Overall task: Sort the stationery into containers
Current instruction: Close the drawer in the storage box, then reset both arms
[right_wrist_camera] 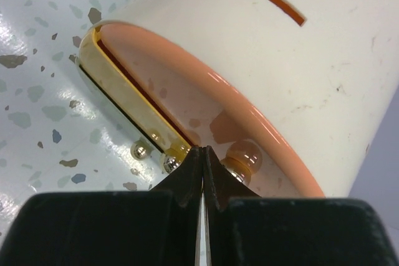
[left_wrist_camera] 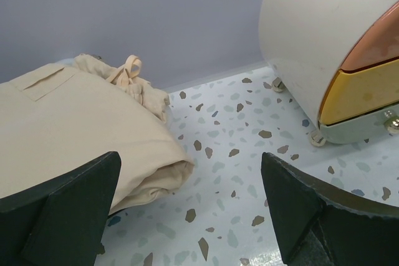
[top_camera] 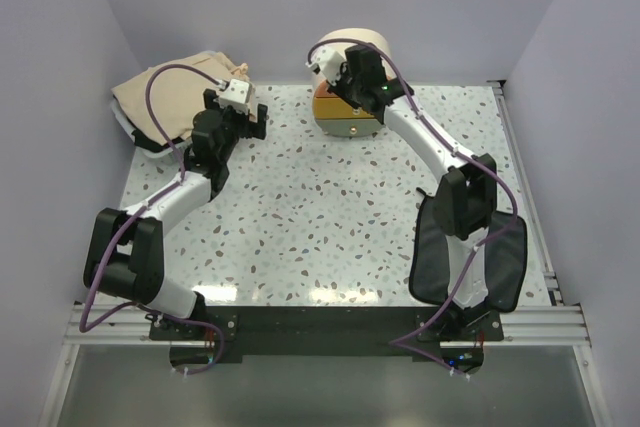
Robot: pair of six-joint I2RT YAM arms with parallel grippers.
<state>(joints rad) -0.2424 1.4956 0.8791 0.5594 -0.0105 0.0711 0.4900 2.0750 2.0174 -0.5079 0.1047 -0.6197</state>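
right wrist view put my right gripper (right_wrist_camera: pixel 202 156) at the front of the cream box (right_wrist_camera: pixel 299 73). its fingers were pressed together with only a hairline slit between them, and the tips sat among the small gold knobs (right_wrist_camera: pixel 141 149) below the orange drawer (right_wrist_camera: pixel 206 107); whether they pinched a knob i could not tell. my left gripper (left_wrist_camera: pixel 190 200) hung with its fingers wide apart and nothing between them, near a beige cloth bag (left_wrist_camera: pixel 75 129) at the far left of the table (top_camera: pixel 320 217). no loose stationery showed on the tabletop in any view, so i judged the sorting mostly done, with the drawers perhaps the last thing to settle; what lay inside them i could not see. the box stood upright at the far edge, glossy and cream, and a thin dark gap ran along the yellow drawer (right_wrist_camera: pixel 109 76) under the orange one. the black pouch (top_camera: pixel 505 267) lay flat at the near right, partly under my right arm and well apart from the box.
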